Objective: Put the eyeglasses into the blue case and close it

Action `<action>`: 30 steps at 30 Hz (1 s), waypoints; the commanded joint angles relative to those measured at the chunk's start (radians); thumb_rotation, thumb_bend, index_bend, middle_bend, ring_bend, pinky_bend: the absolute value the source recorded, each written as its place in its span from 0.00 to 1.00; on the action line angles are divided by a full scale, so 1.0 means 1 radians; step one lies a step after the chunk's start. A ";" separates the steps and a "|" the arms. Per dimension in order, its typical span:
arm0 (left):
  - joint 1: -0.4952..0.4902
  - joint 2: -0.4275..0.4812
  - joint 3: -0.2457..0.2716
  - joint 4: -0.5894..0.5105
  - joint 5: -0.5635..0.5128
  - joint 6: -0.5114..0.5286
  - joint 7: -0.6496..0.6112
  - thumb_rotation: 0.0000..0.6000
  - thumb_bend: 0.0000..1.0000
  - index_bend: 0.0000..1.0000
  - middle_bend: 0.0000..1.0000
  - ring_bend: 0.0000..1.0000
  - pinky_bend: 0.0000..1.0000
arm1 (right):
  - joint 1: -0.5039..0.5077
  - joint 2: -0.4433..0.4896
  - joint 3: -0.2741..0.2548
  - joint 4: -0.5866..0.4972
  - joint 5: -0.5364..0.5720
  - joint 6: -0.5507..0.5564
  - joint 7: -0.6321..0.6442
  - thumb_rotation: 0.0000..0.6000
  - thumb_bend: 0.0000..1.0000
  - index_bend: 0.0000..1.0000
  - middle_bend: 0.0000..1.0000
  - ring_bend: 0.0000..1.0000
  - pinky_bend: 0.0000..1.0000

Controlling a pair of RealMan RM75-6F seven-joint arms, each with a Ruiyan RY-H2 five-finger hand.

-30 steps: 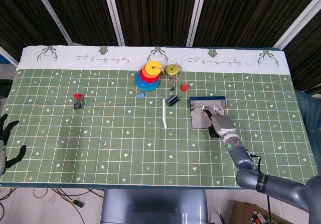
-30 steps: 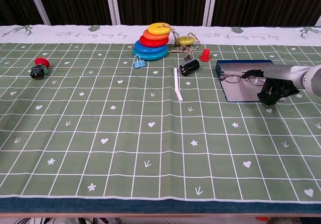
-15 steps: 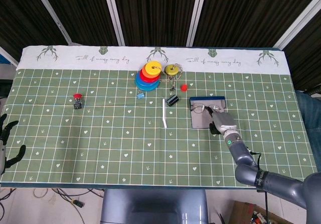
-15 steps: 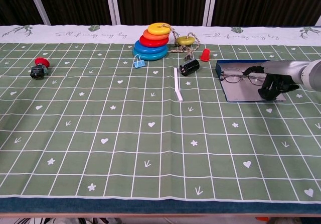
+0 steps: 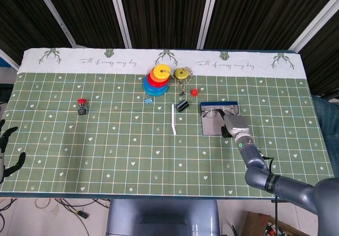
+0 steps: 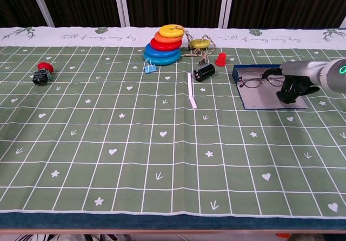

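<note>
- The eyeglasses (image 6: pixel 258 80) lie on the opened blue case (image 6: pixel 268 98), near its raised back wall, apparently being seated for closing
- The right hand (image 6: pixel 292 86) sits at their right end, fingers curled beside the temple; whether it pinches the frame I cannot tell
- The left hand (image 5: pixel 6 150) hangs off the table's left edge, fingers spread, holding nothing
- A black cylinder (image 6: pixel 204 72) and white stick (image 6: pixel 191 97) lie left of the case

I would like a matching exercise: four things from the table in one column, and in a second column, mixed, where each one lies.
Things:
1. eyeglasses
2. red button
3. ring stack
4. white stick

Places:
A. far left of the table
B. on the open case, at the right hand
C. mid-table, near the black cylinder
D. beside the blue clip

Pairs: 1-B, 2-A, 3-D, 4-C
</note>
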 commanded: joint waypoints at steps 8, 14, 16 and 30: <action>0.000 0.000 0.000 0.000 -0.001 -0.001 -0.001 1.00 0.34 0.18 0.00 0.00 0.00 | 0.027 -0.023 0.005 0.063 0.053 -0.010 -0.023 1.00 0.71 0.00 0.75 0.87 0.95; 0.000 0.000 0.001 0.000 0.000 -0.002 -0.001 1.00 0.34 0.18 0.00 0.00 0.00 | 0.034 -0.030 0.011 0.085 0.071 -0.014 -0.025 1.00 0.71 0.00 0.75 0.87 0.95; 0.000 0.000 0.001 -0.001 -0.001 -0.002 -0.001 1.00 0.34 0.18 0.00 0.00 0.00 | 0.035 -0.031 0.012 0.089 0.074 -0.015 -0.025 1.00 0.71 0.00 0.75 0.87 0.95; -0.001 0.001 0.003 -0.003 -0.004 -0.008 0.001 1.00 0.34 0.19 0.00 0.00 0.00 | -0.020 0.075 0.024 -0.123 -0.043 0.062 0.035 1.00 0.46 0.00 0.51 0.66 0.75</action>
